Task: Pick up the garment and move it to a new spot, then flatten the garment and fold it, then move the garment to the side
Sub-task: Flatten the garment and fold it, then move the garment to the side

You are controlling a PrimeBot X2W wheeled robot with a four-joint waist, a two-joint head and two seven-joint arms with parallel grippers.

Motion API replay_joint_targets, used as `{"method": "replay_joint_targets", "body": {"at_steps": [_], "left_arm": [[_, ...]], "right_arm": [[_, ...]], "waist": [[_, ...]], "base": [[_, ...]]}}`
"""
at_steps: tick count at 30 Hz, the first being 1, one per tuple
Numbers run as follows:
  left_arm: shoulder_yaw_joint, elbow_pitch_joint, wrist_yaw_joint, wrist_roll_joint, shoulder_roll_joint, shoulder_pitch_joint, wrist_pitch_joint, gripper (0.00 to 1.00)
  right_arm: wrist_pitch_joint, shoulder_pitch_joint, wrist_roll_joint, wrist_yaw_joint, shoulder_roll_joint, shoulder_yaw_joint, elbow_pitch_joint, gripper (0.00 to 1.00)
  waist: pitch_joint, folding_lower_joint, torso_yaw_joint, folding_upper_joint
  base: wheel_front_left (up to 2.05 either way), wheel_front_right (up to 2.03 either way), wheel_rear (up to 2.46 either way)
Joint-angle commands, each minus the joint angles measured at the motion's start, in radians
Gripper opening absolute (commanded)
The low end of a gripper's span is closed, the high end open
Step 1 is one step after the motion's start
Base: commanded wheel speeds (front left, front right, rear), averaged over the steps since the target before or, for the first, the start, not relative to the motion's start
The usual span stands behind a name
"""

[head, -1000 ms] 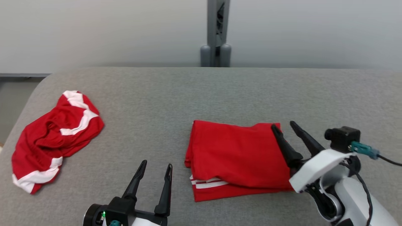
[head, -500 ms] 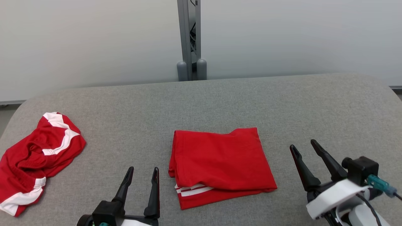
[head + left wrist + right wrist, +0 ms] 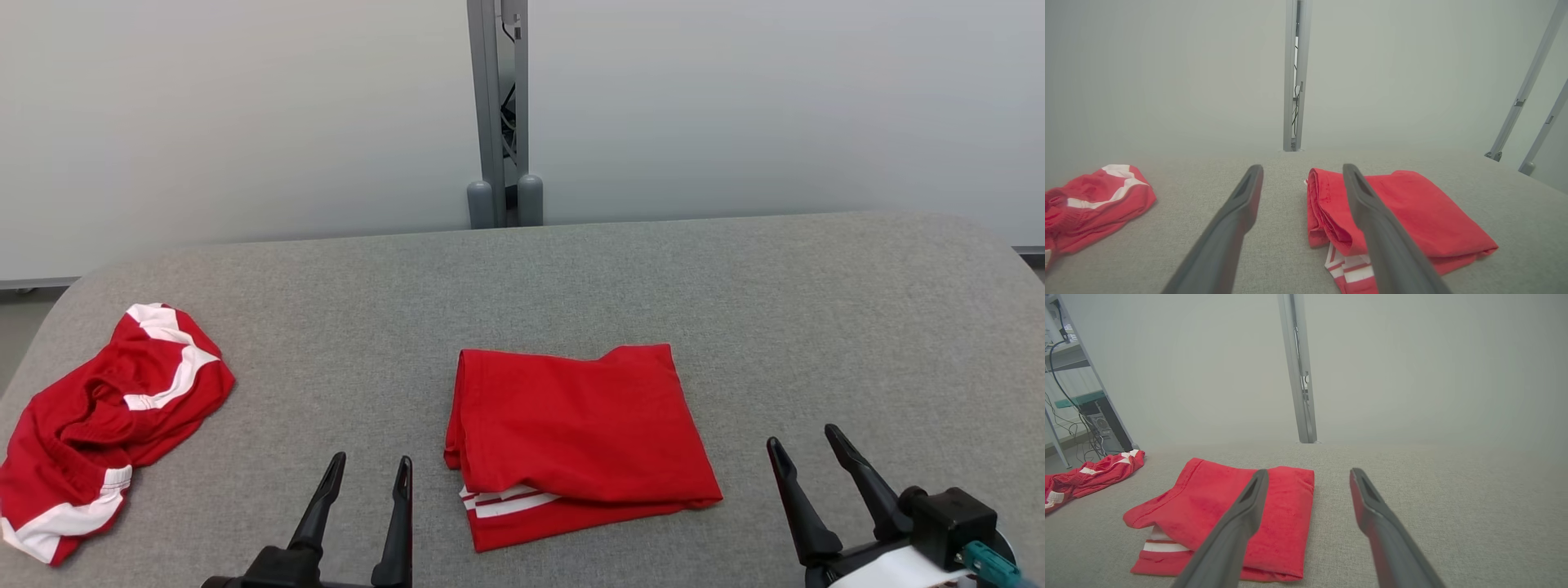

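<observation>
The folded red garment point(image 3: 571, 433) lies flat in the middle of the grey worktop point(image 3: 816, 310), near its front edge. The left claw point(image 3: 371, 460) and the right claw point(image 3: 802, 437) sit on either side of it, both spread wide and holding nothing. A crumpled red heap point(image 3: 106, 408) lies by the left edge.
</observation>
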Motion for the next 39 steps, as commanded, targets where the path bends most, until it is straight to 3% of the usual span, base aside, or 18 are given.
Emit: {"method": "replay_joint_targets", "body": {"at_steps": [1,25,31,35,39], "left_arm": [[0.007,-0.007,-0.002,0.012,0.004,0.016,-0.004,1.00],[0.012,-0.007,-0.011,0.020,0.004,0.027,-0.004,1.00],[0.000,-0.002,-0.011,0.023,0.004,0.011,-0.004,1.00],[-0.007,0.002,-0.015,0.023,0.004,-0.003,-0.004,1.00],[-0.019,-0.002,-0.017,0.024,0.004,-0.016,-0.004,1.00]], "right_arm": [[-0.005,0.018,-0.013,0.000,0.002,-0.015,-0.015,1.00],[-0.005,0.035,-0.007,0.000,0.012,-0.012,-0.017,1.00],[-0.005,-0.028,0.132,0.000,0.012,0.023,0.093,1.00],[-0.004,-0.113,0.235,0.000,-0.026,0.079,0.188,1.00],[-0.004,-0.202,0.268,0.000,-0.056,0.123,0.287,1.00]], "waist": [[-0.002,0.0000,0.001,-0.0001],[-0.005,0.0000,0.012,-0.0001],[0.015,0.0000,0.037,-0.0001],[0.036,0.0000,0.064,-0.0001],[0.064,0.0000,0.095,-0.0001]], "base": [[0.00,0.00,0.00],[0.00,0.00,0.00],[0.00,0.00,0.00],[0.00,0.00,0.00],[0.00,0.00,0.00]]}}
